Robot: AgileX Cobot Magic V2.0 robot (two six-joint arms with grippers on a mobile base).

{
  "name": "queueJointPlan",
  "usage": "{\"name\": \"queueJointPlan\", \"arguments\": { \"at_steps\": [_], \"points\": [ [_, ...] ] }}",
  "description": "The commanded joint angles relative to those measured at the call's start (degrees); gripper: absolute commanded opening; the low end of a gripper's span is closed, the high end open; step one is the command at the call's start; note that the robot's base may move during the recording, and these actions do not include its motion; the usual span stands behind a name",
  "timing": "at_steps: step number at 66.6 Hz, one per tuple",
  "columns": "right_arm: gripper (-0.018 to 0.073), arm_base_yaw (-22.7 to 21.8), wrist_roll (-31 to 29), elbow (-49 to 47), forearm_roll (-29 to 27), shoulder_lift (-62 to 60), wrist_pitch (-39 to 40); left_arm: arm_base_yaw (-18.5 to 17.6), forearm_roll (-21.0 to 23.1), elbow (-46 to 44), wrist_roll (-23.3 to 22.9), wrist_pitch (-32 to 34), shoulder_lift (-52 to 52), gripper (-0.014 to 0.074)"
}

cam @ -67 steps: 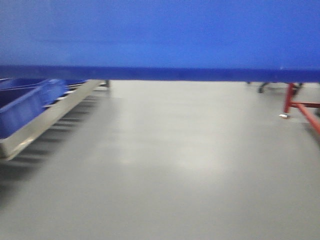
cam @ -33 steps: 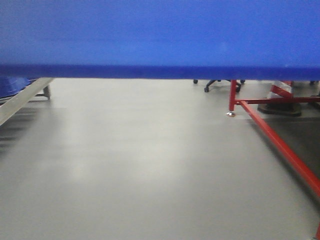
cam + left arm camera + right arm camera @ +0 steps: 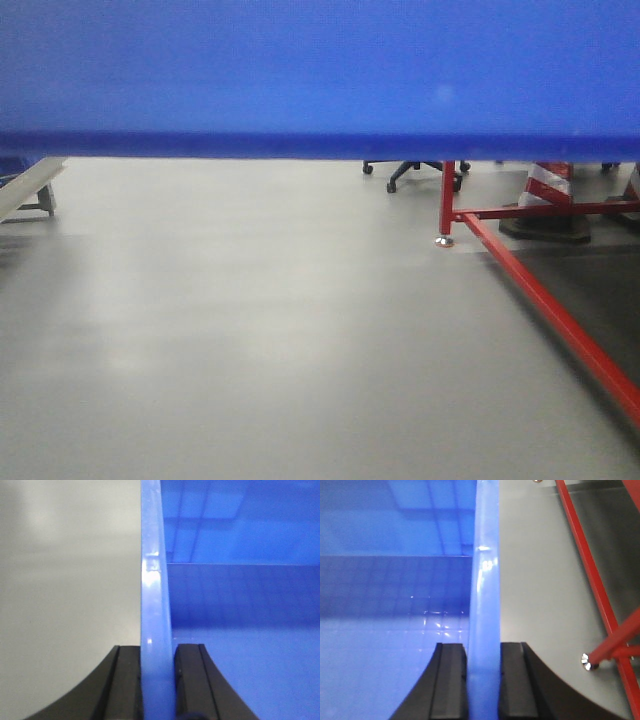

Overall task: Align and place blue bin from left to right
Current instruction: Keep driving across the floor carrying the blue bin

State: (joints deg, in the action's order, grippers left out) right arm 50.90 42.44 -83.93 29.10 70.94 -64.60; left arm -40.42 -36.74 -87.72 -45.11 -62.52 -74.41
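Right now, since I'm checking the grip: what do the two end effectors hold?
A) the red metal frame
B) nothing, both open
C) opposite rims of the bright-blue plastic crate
C: in the wrist views the left end effector and the right end effector each clamp a rim of the bright-blue plastic crate.

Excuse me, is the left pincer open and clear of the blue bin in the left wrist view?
No, the left pincer is shut on the blue bin, one black finger against each side of its wall.
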Motion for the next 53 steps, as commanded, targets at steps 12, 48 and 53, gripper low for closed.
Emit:
{"name": "queueJointPlan", "arguments": {
  "at_steps": [12, 48, 53],
  "points": [
    [-0.0078, 0.2, -1.0, -0.6, 2.7, -0.9, 3.8, -0.5, -2.8, -0.6, 0.3, 3.9, 1.1, -0.0111],
    [-0.0078, 0.2, -1.0, -0.6, 2.7, -0.9, 3.8, -0.5, -2.9, -0.6, 0.3, 4.0, 1.1, -0.0111],
    [-0.0078, 0.2, -1.0, -0.6, 2.7, -0.9, 3.8, -0.5, -2.9, -0.6, 0.3, 4.0, 1.1, -0.0111]
  ]
}}
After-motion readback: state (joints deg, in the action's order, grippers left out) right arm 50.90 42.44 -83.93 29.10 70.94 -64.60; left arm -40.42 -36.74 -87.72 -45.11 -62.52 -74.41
